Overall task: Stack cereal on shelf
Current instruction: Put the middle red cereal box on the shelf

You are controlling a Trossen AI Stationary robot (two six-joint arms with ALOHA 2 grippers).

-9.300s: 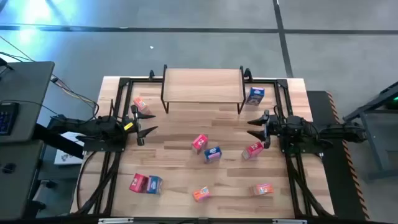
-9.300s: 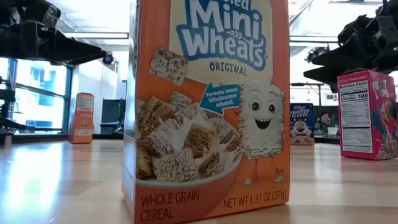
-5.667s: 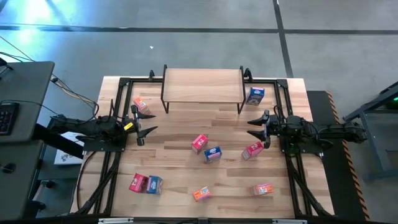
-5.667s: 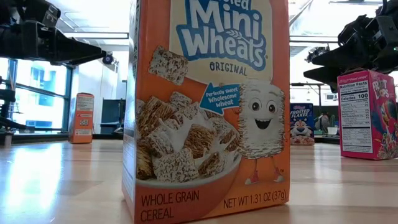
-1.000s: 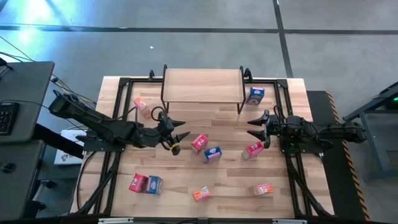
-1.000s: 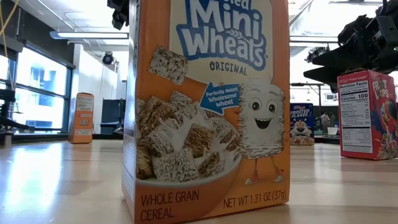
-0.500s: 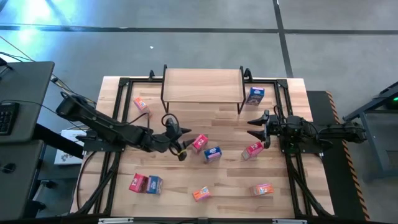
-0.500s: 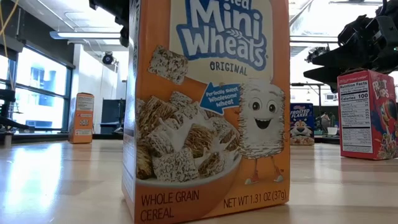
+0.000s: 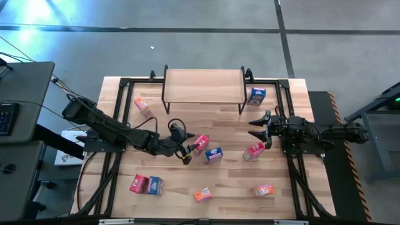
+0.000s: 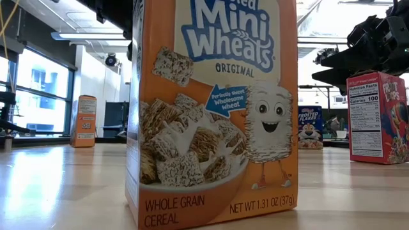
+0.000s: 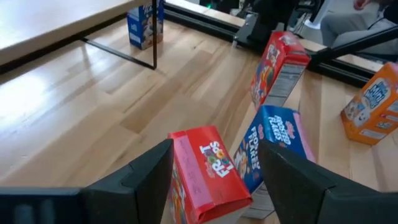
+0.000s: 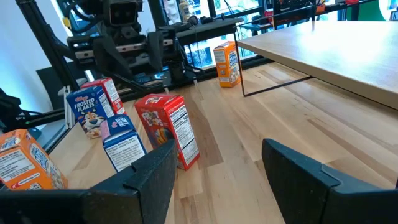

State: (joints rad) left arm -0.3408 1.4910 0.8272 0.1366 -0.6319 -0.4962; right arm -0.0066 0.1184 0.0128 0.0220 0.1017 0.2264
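Red Froot Loops box (image 9: 200, 143) stands near the middle of the table (image 9: 187, 187), just ahead of the shelf (image 9: 204, 84), which sits empty-topped at the far edge. Left gripper (image 9: 185, 145) is reached out to this box; in the left wrist view the box (image 11: 205, 174) sits between the two dark fingers (image 11: 134, 183), jaws spread wider than the box, and contact with either side is hard to judge from here, probably not gripping. Just beside it stands a blue Frosted Flakes box (image 9: 214, 154), with another pink-red box (image 9: 254, 150) further toward the right arm. Remaining boxes: blue one (image 9: 256, 95) by the shelf's right leg, orange one (image 9: 142, 105) by its left leg, a red and blue pair (image 9: 145, 184) touching at the near left, an orange box (image 9: 201, 195) at the near edge, which fills the low view (image 10: 214, 108), and another orange box (image 9: 264, 190) at the near right. Right gripper (image 9: 257, 128) waits at the right side of the table, jaws apart, holding nothing.
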